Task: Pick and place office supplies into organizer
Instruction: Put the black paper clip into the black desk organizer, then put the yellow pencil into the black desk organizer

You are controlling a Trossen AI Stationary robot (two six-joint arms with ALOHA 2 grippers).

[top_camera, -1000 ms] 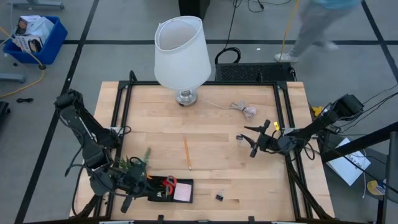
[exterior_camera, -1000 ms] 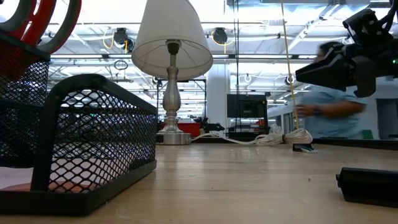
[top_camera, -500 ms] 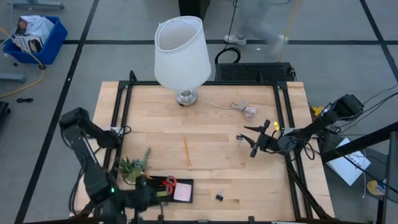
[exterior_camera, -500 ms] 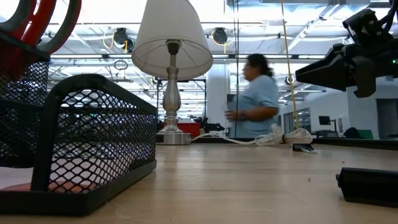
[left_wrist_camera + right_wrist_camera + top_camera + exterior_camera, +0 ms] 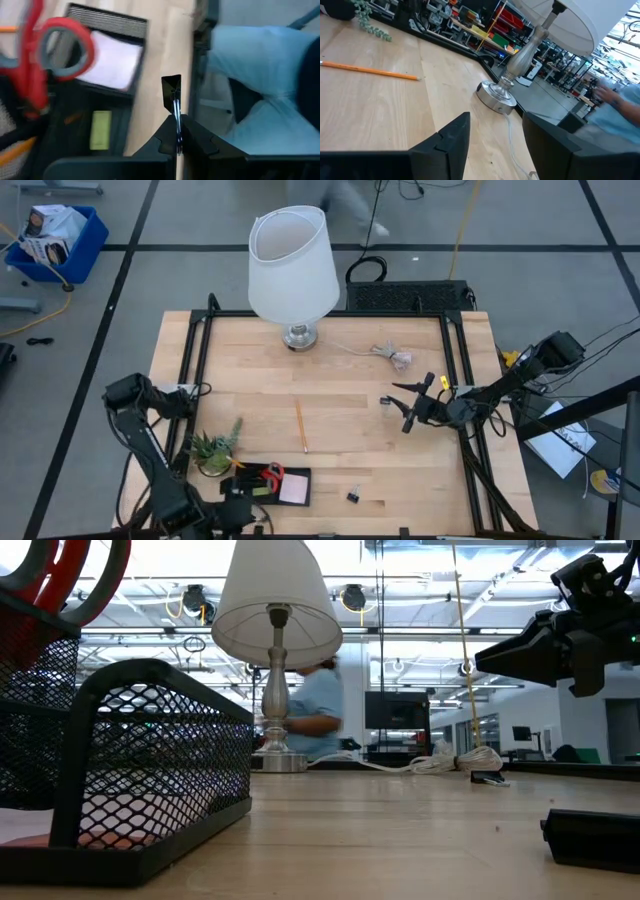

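Observation:
The black mesh organizer (image 5: 262, 484) sits near the table's near edge. Red-handled scissors (image 5: 272, 472) stand in it and a pink sticky pad (image 5: 294, 490) lies in its right compartment. My left gripper (image 5: 248, 514) hangs over the near edge beside the organizer (image 5: 107, 20), shut on a small black binder clip (image 5: 171, 90). An orange pencil (image 5: 301, 427) lies mid-table. One binder clip (image 5: 353, 496) lies right of the organizer and another small clip (image 5: 385, 401) farther back. My right gripper (image 5: 408, 408) hovers open at the right, holding nothing. My left gripper pinches the clip's thin metal handles (image 5: 176, 120) between its two shut fingertips. The clip's black body (image 5: 171, 89) sticks out past the fingertips. The fingers slant downward. The clip is lifted clear, above the table's near edge.
A white-shaded lamp (image 5: 293, 265) stands at the far edge, with a pale cable bundle (image 5: 395, 358) to its right. A small green plant (image 5: 213, 450) stands just left of the organizer. A person (image 5: 310, 715) passes in the room behind.
My left gripper has swung from the organizer's left side toward the table's near edge, sinking and tipping steeply downward, still shut on the clip. The plant, covered by the arm before, now shows. A person has walked across the room behind.

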